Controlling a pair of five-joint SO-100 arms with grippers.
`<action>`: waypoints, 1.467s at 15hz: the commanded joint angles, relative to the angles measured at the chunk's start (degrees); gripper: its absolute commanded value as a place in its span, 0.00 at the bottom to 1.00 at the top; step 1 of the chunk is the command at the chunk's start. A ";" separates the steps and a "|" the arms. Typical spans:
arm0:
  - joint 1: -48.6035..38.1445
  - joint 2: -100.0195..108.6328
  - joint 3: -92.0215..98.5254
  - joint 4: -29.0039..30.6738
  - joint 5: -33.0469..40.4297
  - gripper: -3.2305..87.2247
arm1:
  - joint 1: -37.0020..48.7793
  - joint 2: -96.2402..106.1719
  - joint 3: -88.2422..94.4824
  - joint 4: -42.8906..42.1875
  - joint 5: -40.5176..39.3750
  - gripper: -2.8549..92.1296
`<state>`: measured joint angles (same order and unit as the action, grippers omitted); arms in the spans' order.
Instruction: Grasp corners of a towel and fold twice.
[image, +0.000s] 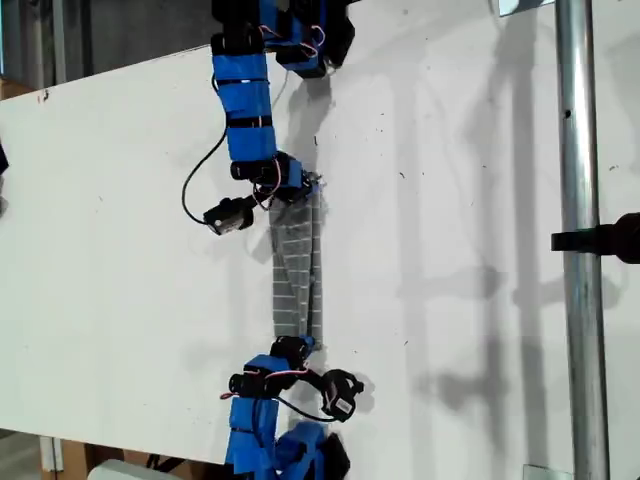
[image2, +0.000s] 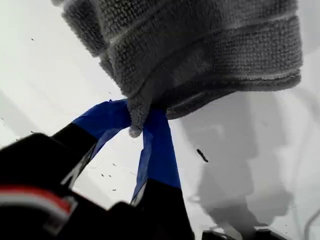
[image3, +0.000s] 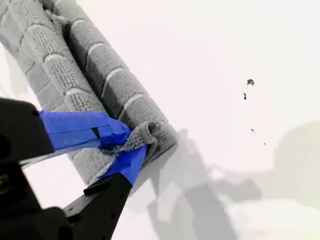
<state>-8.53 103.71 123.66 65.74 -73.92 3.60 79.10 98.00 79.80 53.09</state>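
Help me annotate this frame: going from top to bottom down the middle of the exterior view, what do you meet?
An arm's gripper → the towel, stretched between both → the other arm's gripper.

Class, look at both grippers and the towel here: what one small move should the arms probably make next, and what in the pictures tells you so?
Probably lower both ends together and lay the towel flat. My first gripper and my second gripper are each shut on a bunched end of it, and it hangs stretched between the arms as a narrow doubled strip above the white table, so the fold is not yet laid down.
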 joint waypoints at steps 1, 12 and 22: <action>0.88 -0.53 2.64 -2.02 -2.90 0.05 | -0.97 -4.22 -0.09 0.09 2.55 0.03; 19.60 48.52 10.20 18.63 -12.57 0.33 | -1.67 41.84 13.01 21.45 14.85 0.42; 21.36 95.54 55.02 8.53 -15.56 0.20 | 10.02 32.17 32.78 -20.04 16.26 0.43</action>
<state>13.89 198.81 178.42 74.18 -90.00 12.39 118.21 137.11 64.60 70.66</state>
